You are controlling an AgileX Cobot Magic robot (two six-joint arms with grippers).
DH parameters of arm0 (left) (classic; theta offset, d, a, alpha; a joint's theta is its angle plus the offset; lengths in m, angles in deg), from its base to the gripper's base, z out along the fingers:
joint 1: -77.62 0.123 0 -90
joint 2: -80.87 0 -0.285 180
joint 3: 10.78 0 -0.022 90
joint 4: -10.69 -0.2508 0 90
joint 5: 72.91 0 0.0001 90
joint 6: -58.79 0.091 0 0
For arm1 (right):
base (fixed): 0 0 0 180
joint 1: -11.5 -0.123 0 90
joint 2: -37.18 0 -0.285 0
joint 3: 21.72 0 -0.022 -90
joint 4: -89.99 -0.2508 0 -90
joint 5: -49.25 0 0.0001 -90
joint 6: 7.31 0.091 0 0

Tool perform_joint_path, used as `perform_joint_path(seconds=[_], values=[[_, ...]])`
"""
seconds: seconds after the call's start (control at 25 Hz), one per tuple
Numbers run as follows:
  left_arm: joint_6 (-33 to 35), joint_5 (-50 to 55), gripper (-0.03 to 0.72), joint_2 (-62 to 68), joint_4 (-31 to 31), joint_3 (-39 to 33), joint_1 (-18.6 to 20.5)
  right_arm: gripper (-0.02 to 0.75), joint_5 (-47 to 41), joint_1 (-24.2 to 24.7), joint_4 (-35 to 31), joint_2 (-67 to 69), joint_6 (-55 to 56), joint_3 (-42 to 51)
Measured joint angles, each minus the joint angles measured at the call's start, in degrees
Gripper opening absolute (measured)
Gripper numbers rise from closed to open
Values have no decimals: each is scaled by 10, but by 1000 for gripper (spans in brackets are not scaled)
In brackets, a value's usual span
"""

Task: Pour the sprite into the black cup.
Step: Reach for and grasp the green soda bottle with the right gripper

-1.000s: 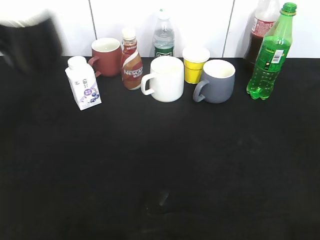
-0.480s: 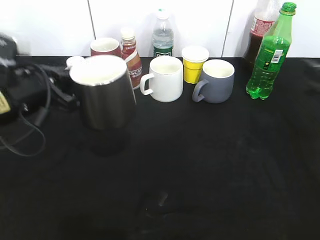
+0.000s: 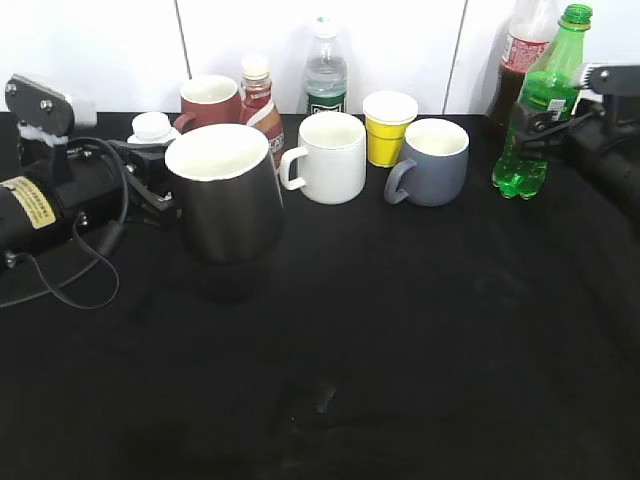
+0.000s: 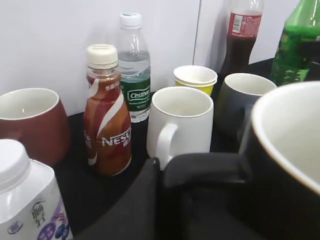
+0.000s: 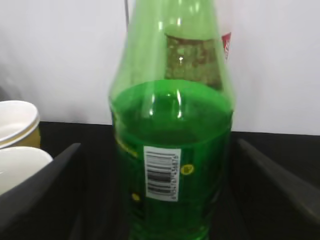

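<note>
The right gripper [image 5: 170,200] stood with fingers apart either side of the tall green translucent sprite bottle [image 3: 538,105] at the table's back right, needing to close next, while the left gripper [image 4: 200,172] clamped the glossy black cup's [image 3: 225,190] handle, ready for pouring.

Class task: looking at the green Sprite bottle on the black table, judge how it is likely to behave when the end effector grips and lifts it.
The sprite is tall on a narrow base, so a sideways nudge would probably tip it. Its thin translucent plastic will likely flex under a squeeze. Liquid fills the body up to the shoulder, so it is probably fairly heavy and may slosh. The right end effector sits open on either side of it.
</note>
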State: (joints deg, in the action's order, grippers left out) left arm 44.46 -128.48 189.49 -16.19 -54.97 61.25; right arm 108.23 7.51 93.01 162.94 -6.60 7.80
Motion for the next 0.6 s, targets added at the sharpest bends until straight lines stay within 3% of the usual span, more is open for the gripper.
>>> perform_joint_path(seconds=[0.4,0.6], values=[[1,-1,46,0,0,0,0,633,0,0,-4,143,2,-148],[1,-7,46,0,0,0,0,498,-13,0,9,165,2,-187]])
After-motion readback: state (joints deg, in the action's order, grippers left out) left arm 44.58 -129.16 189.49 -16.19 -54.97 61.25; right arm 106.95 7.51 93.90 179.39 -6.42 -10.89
